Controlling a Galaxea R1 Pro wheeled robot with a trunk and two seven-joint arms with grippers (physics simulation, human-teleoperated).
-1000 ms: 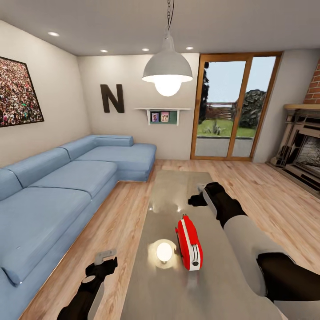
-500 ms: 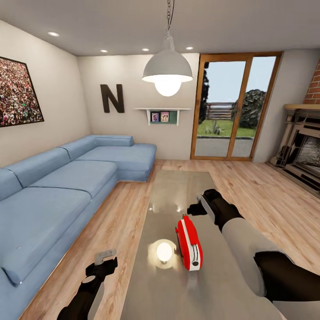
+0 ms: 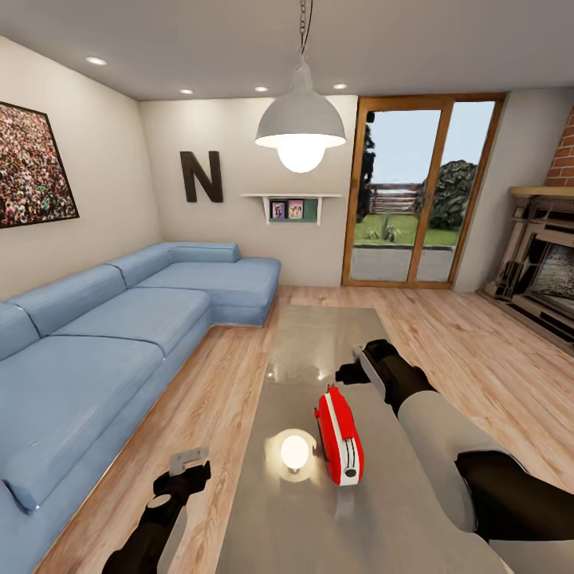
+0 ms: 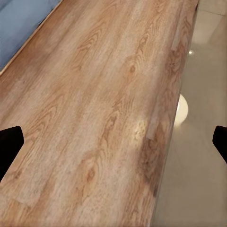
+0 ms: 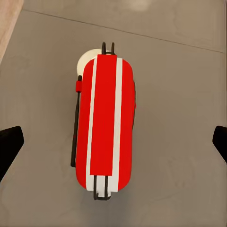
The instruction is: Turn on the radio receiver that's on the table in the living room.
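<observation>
The red radio (image 3: 340,437) stands on the grey table (image 3: 319,343), low and just right of centre in the head view, beside a bright lamp reflection (image 3: 294,452). The right gripper (image 3: 356,368) hovers above and beyond it, fingers spread wide and released. At the lower left, the left gripper (image 3: 185,470) hangs over the wood floor (image 3: 199,399), also spread apart, near the blue sofa (image 3: 96,335).

Light wood floor (image 3: 199,383). Blue L-shaped sofa (image 3: 119,335) along left wall. Dark letter N (image 3: 201,176), white pendant lamp (image 3: 300,127) lit, glass doors (image 3: 418,191), brick fireplace (image 3: 546,255).
</observation>
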